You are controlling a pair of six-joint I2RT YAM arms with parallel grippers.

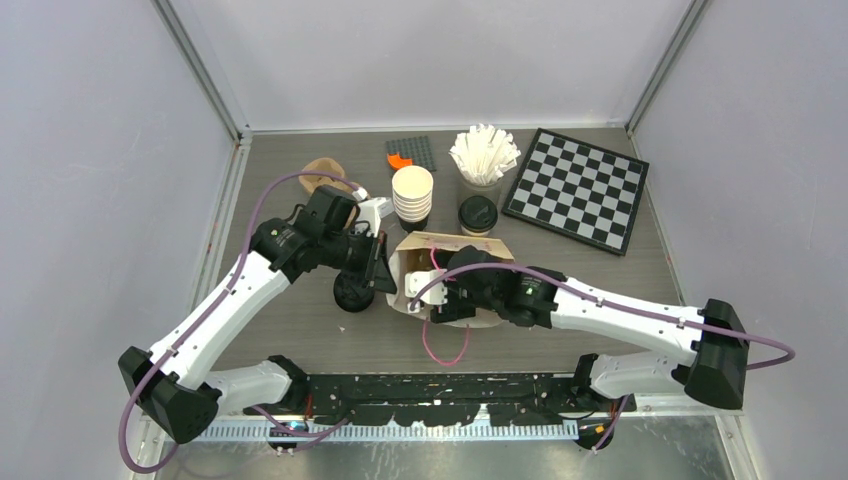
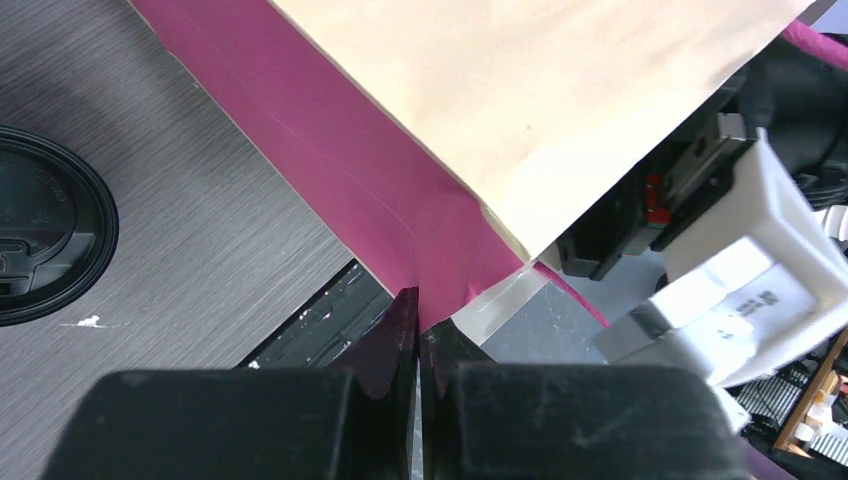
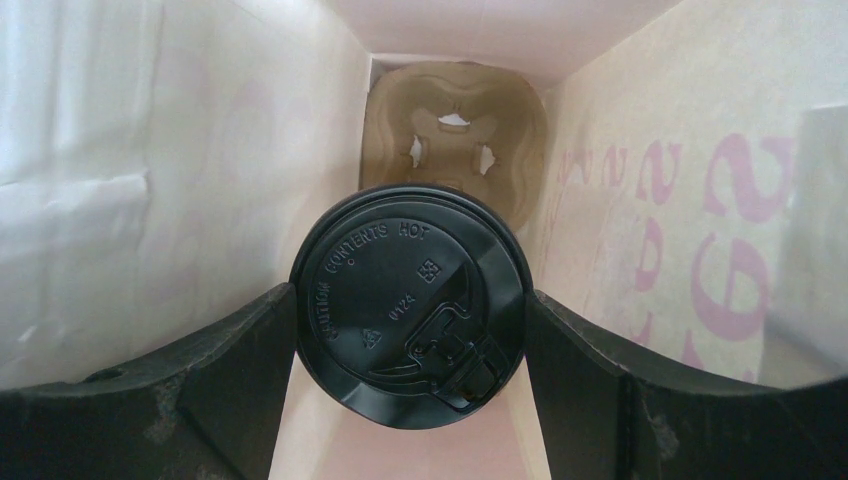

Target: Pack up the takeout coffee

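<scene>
One takeout coffee point(image 3: 410, 300), a cup under a black lid, sits inside the paper bag point(image 3: 680, 200), and my right gripper point(image 3: 410, 335) is shut on it with a finger against each side of the lid. A brown cup carrier point(image 3: 455, 125) lies deeper in the bag. My left gripper point(image 2: 418, 310) is shut on the pink edge of the bag point(image 2: 400, 200), holding its mouth. From above, the bag point(image 1: 440, 245) lies mid-table with the right gripper point(image 1: 440, 295) in its mouth and the left gripper point(image 1: 385, 268) at its left edge. A second takeout coffee point(image 1: 478, 214) stands behind the bag.
A loose black lid point(image 1: 352, 292) lies left of the bag, also under the left wrist point(image 2: 40, 240). A stack of lidless cups point(image 1: 412, 195), a cup of white sticks point(image 1: 484, 155), a chessboard point(image 1: 577, 187), a grey plate point(image 1: 411, 153) and a brown carrier point(image 1: 325, 175) stand behind.
</scene>
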